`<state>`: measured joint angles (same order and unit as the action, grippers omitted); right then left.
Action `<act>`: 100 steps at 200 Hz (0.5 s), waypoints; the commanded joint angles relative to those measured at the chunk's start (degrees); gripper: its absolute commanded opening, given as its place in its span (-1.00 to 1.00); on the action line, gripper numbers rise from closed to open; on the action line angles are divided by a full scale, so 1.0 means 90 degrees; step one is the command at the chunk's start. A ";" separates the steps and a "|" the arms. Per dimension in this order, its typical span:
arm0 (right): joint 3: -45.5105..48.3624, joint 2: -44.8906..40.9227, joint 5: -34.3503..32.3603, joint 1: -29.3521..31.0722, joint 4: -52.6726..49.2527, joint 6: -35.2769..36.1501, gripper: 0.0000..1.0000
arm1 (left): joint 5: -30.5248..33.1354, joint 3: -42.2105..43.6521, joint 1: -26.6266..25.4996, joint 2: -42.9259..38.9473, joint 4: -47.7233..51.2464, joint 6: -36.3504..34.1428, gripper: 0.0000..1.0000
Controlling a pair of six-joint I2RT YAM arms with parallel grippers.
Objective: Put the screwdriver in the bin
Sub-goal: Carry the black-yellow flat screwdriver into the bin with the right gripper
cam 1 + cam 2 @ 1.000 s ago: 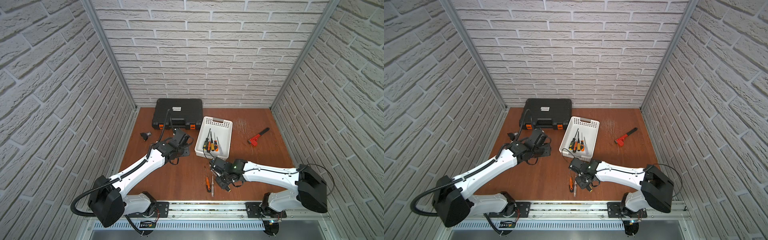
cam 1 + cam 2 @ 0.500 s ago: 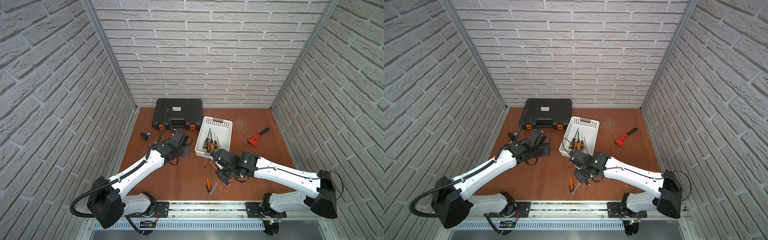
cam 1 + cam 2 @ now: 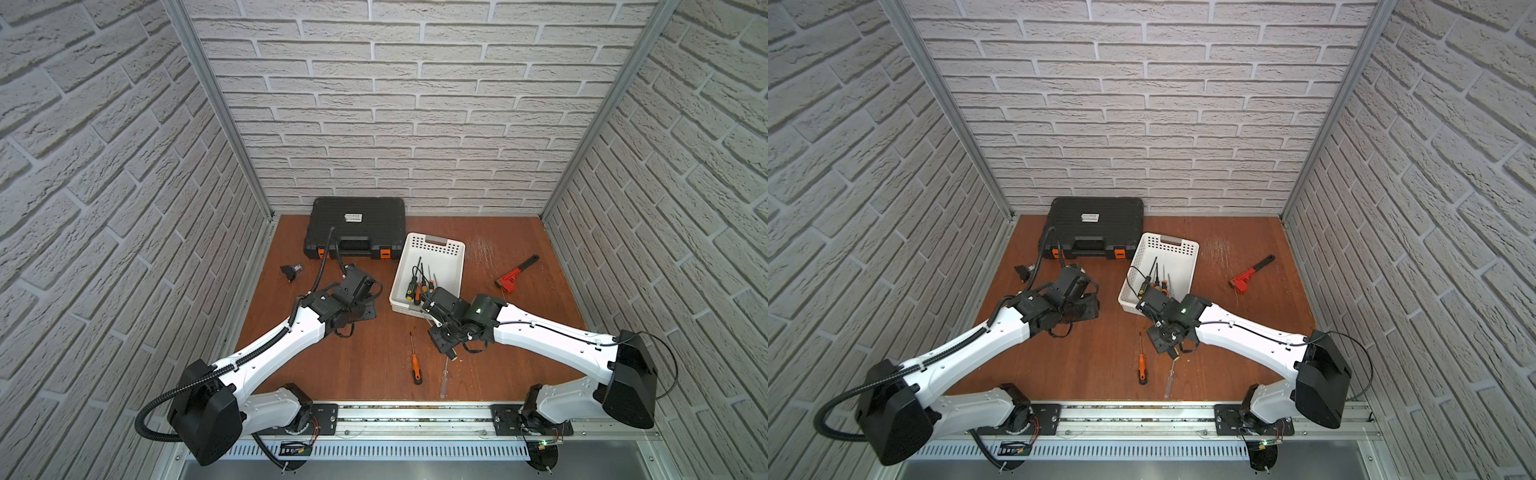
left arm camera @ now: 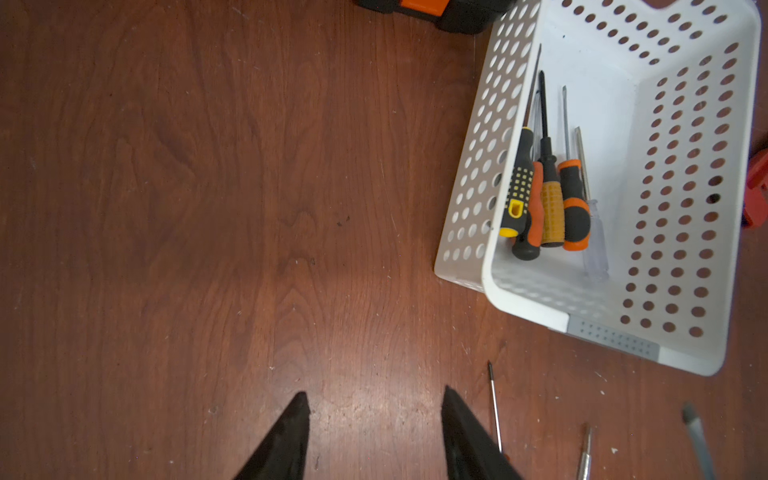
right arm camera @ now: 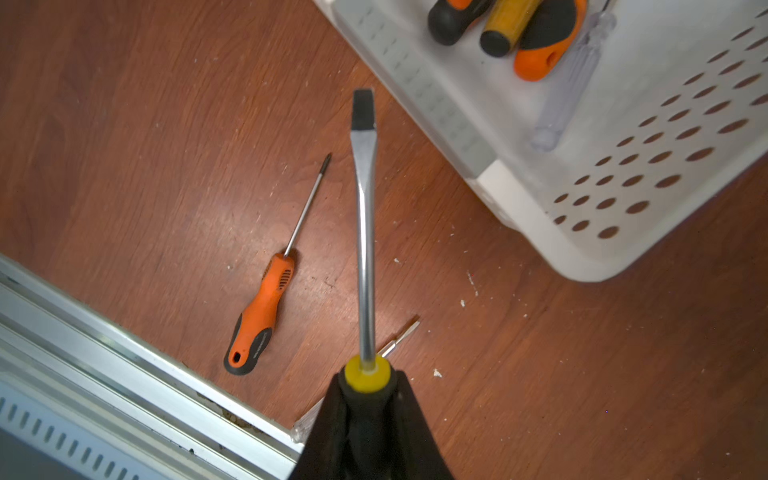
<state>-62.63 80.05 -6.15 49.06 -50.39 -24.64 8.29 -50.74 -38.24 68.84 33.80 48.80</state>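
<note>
A flat-blade screwdriver [image 5: 365, 232] is being held by the right gripper [image 5: 368, 384], whose jaws are being pressed shut on the black handle just behind its yellow collar. The tool is being carried clear of the table [image 5: 124, 124], with its tip being pointed toward the near rim of the bin [image 5: 590, 257]. It is judged to be short of the opening and not yet over the inside.

The screwdriver is being treated here as stiff, fairly light and hard to damage. Its weight is judged to sit mostly in the handle. The rubbery handle is being taken as the right place for a hold, since the polished steel shaft would probably slip between the jaws. With the hold this far back, the long shaft is being left sticking out ahead, so it could catch on the rim. The bin looks like thin plastic and is likely to be pushed aside if struck.

The left gripper [image 4: 376, 397] is being held over bare table near the bin, with its jaws partly apart and nothing between them.
</note>
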 commanded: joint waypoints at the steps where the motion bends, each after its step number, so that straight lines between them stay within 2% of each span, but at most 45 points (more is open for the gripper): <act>1: -0.0464 -0.0205 0.0244 -0.0696 0.0413 0.0168 -0.89 | -0.0043 0.0113 0.0050 -0.0063 -0.0353 0.0064 0.05; 18: -0.0906 0.0086 0.0625 -0.1322 0.0540 0.0223 -0.89 | -0.0072 0.0084 0.0050 0.0003 -0.0396 0.0051 0.05; 38: -0.1395 0.0590 0.0901 -0.1757 0.0820 0.0172 -0.89 | -0.0091 0.0074 0.0050 0.0022 -0.0435 0.0068 0.05; 73: -0.1627 0.1497 0.1520 -0.2368 0.1523 -0.0556 -0.89 | -0.0076 0.0104 0.0050 -0.0079 -0.0426 0.0094 0.05; 100: -0.1675 0.1960 0.0951 -0.2384 0.1528 -0.0666 -0.89 | -0.0052 0.0161 0.0050 -0.0200 -0.0396 0.0131 0.05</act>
<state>-77.45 96.03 3.88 27.97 -39.20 -27.83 7.42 -50.46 -38.24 68.82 31.59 49.36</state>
